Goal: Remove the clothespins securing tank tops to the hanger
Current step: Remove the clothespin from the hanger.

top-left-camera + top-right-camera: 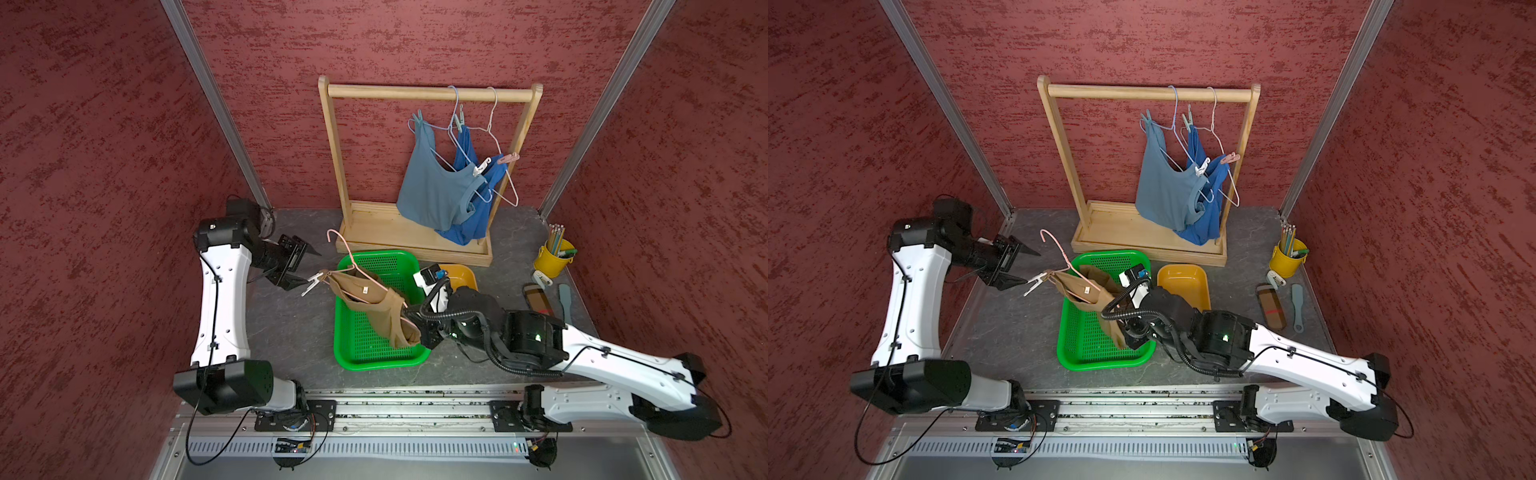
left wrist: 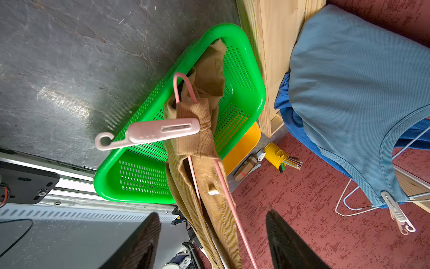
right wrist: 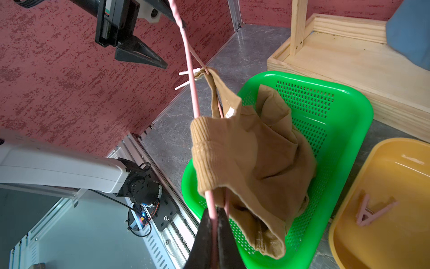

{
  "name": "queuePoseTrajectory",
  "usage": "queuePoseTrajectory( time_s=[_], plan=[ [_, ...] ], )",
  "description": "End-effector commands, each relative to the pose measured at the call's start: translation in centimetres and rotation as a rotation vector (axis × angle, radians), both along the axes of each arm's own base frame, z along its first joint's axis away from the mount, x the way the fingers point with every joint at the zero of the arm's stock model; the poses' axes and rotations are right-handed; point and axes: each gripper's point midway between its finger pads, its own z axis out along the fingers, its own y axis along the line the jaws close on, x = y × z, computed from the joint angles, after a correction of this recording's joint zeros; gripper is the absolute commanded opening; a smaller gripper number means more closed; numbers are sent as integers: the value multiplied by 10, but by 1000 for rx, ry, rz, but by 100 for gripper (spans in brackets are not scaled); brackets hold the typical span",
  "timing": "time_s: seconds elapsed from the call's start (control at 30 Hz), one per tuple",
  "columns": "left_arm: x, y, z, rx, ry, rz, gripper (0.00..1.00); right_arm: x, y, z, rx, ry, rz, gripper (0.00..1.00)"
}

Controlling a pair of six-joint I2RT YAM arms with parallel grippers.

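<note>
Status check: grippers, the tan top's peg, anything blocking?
Left gripper jaws open, just short of pink clothespin, which clamps tan tank top to pink hanger. Right gripper shut on pink hanger, over green basket. Nothing between left jaws and clothespin.

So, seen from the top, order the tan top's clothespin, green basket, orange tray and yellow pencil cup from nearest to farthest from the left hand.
In a top view:
1. Tan top's clothespin, right at the open left hand.
2. Green basket, just past it.
3. Orange tray, on the basket's right.
4. Yellow pencil cup, by the right wall.
</note>
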Motion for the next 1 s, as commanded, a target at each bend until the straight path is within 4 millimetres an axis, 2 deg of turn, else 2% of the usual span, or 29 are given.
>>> queuePoseTrajectory(
  time_s=[0.0, 0.33, 0.53, 0.67, 0.8, 0.97],
  plan=[
    [-12, 2, 2, 7, 6, 19, 74, 6, 0, 24, 80, -26, -32, 0],
    [-25, 0, -1, -198, -192, 276, 75, 6, -2, 28, 111, -10, -49, 0],
    [-17, 7, -17, -215, -272, 370, 75, 3, 4, 27, 130, 4, -29, 0],
    [-8, 17, -19, -195, -296, 401, 74, 1, 6, 27, 135, 11, -17, 0],
    [3, 23, -24, -195, -287, 413, 74, 1, 7, 28, 149, 12, -11, 0],
    [6, 28, -32, -184, -259, 418, 70, 1, 11, 26, 153, 14, -8, 0]
  ],
)
